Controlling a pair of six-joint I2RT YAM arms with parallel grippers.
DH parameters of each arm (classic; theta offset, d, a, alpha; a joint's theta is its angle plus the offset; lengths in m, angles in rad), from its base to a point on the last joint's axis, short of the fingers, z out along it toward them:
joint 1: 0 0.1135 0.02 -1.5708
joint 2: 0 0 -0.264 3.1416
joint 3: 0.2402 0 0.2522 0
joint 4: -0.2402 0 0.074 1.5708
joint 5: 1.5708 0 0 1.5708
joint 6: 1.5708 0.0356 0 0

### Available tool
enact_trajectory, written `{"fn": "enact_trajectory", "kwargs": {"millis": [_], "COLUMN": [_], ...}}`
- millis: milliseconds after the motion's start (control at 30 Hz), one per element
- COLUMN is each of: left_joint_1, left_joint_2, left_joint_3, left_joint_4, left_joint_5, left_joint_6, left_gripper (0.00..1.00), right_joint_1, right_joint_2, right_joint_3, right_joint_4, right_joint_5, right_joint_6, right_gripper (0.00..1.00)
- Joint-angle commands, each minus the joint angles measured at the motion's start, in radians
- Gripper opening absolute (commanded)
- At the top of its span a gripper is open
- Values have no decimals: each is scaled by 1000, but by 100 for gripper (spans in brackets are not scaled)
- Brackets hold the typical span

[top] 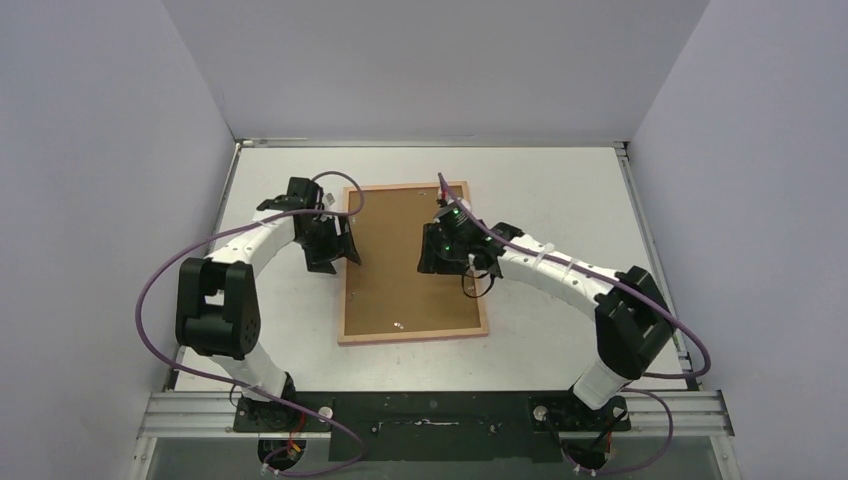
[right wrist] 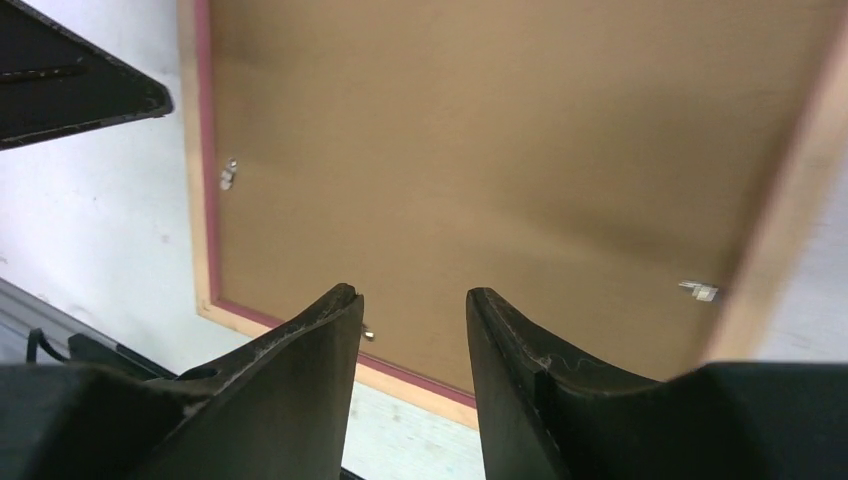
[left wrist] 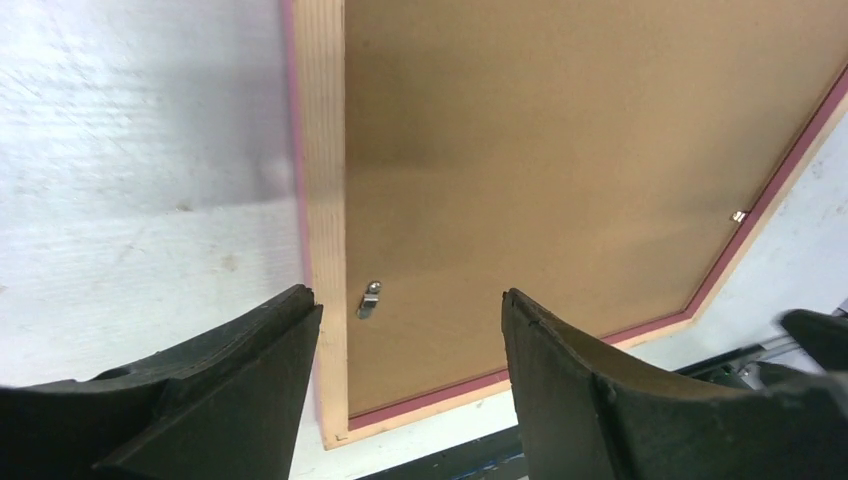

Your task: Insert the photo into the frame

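While the frame [top: 412, 337] lies back-up on the surface [top: 560, 200], my left fingers [top: 345, 240] and right fingers [top: 432, 248] hover above it, parted and empty.

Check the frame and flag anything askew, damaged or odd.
Nothing stands out. The frame lies flat on the table, back side up, with the brown backing board seated squarely inside it and no visible damage.

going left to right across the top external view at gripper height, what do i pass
left gripper → bare middle of the brown backing board → right gripper; the frame is left out, since the arms overlap its side rails
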Motion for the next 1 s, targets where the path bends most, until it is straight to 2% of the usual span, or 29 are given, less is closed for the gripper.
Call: {"fn": "enact_trajectory", "kwargs": {"millis": [0, 100, 200, 267, 400, 533, 667, 767, 967], "left_joint_1": [5, 9, 10, 12, 16, 22, 36, 44, 55], "left_joint_2": [-52, -58, -70, -70, -35, 3, 64, 98, 139], "left_joint_3": [-82, -117, -145, -153, -112, -74, -57, -61, -66], "left_joint_4": [74, 79, 116, 136, 103, 95, 93, 87, 102], "left_joint_5": [71, 29, 14, 3, -59, -124, -120, -132, -35], "left_joint_6": [-50, -88, -108, -106, -79, -40, -9, -34, -38], "left_gripper": [62, 55, 43, 35, 26, 25, 24, 20, 14], "right_joint_1": [89, 128, 164, 191, 217, 216, 217, 217, 221], "right_joint_2": [74, 130, 187, 229, 289, 319, 380, 419, 465], "right_joint_3": [16, 1, -27, -12, 16, 8, 36, 43, 30], "right_joint_4": [141, 216, 350, 385, 398, 477, 554, 595, 664], "right_joint_5": [5, 3, -30, -33, -17, -37, -69, -75, -88], "right_joint_6": [171, 313, 442, 483, 549, 594, 625, 658, 719], "right_gripper": [43, 41, 36, 34, 33, 33, 31, 28, 31]}}
